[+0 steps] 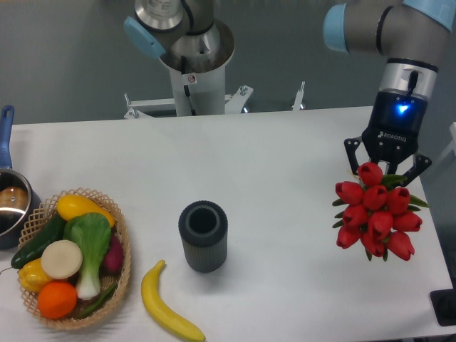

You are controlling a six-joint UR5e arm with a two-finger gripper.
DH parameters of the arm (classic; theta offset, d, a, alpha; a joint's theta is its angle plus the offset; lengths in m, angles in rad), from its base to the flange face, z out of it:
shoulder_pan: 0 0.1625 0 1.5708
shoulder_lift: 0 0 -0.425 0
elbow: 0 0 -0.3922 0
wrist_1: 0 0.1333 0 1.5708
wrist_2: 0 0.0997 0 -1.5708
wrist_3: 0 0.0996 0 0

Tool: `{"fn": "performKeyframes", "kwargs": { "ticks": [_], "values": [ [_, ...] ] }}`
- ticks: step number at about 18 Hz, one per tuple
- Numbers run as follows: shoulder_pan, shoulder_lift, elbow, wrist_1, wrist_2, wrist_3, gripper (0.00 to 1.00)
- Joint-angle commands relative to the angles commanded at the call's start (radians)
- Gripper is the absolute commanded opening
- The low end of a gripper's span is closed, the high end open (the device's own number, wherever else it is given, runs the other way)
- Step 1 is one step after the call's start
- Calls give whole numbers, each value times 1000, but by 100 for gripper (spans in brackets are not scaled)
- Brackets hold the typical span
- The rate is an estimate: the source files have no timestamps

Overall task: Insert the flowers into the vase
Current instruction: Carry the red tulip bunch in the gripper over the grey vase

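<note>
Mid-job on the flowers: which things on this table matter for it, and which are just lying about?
For the job:
- flowers, held at the gripper
- vase, upright, mouth open

Lying about:
- banana, in front of the vase
- basket of vegetables and fruit, far left
- pot at the left edge

I work in a lab: my pedestal is bolted at the far edge of a plain white table, grey wall behind.
</note>
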Motion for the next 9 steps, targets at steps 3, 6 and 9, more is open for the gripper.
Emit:
{"fn": "performKeyframes", "kwargs": {
  "ticks": [3, 6, 9],
  "values": [
    [-3, -2, -3, 0, 2, -2, 22],
    [-6, -5, -6, 0, 0, 0, 22],
    [-8, -5, -8, 0, -2, 0, 22]
  ]
}}
